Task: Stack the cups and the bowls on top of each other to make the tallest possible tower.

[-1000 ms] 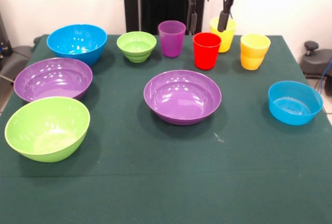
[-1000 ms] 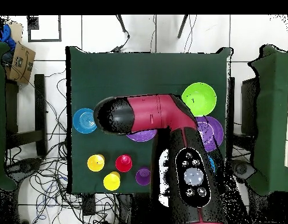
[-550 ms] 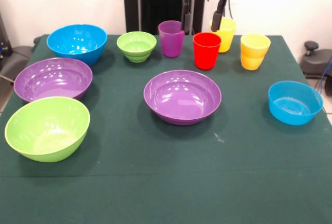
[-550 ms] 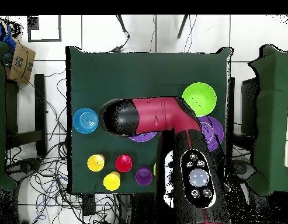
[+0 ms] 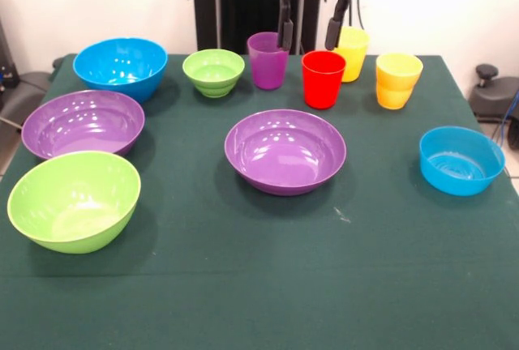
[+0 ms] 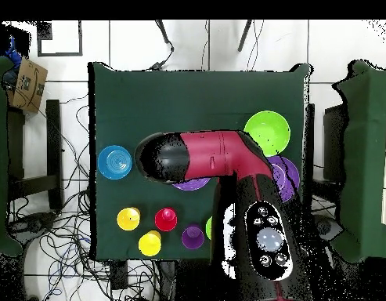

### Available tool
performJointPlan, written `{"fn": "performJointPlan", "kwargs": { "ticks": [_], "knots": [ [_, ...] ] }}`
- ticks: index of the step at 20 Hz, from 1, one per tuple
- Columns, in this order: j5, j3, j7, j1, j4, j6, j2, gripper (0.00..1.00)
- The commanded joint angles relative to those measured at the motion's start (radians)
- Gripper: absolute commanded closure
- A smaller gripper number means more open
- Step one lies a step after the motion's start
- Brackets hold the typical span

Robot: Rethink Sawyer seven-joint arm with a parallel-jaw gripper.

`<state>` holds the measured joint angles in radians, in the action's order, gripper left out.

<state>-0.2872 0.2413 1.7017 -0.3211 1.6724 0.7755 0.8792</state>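
Front view | gripper (image 5: 310, 29) shifted left off far yellow cup (image 5: 351, 52) | jaws spread, empty | high above table, next pick unclear

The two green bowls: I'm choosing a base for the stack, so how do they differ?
The lime green bowl is much wider and deeper than the small green bowl. The lime one sits level at the table's near left corner in the front view; the small one stands level in the far row beside the purple cup. The lime one is yellower. Both are glossy, round, empty and open side up.
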Motion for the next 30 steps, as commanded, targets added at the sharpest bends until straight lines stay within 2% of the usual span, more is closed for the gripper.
{"fn": "performJointPlan", "kwargs": {
  "ticks": [1,9,15,19,24,27,30],
  "knots": [
    [-0.026,0.0,0.072,-0.01,0.071,-0.081,-0.063,0.0],
    [-0.029,-0.006,0.067,-0.019,0.09,-0.102,-0.057,0.0],
    [-0.051,-0.055,0.136,-0.028,0.139,-0.212,-0.087,0.0],
    [0.005,-0.121,0.24,-0.013,0.176,-0.209,-0.077,0.0],
    [0.108,-0.183,0.384,-0.013,0.271,-0.313,-0.086,0.0],
    [0.131,-0.157,0.343,-0.059,0.315,-0.359,-0.1,0.0],
    [0.143,-0.115,0.304,-0.11,0.355,-0.343,-0.095,0.0]
  ]
}}
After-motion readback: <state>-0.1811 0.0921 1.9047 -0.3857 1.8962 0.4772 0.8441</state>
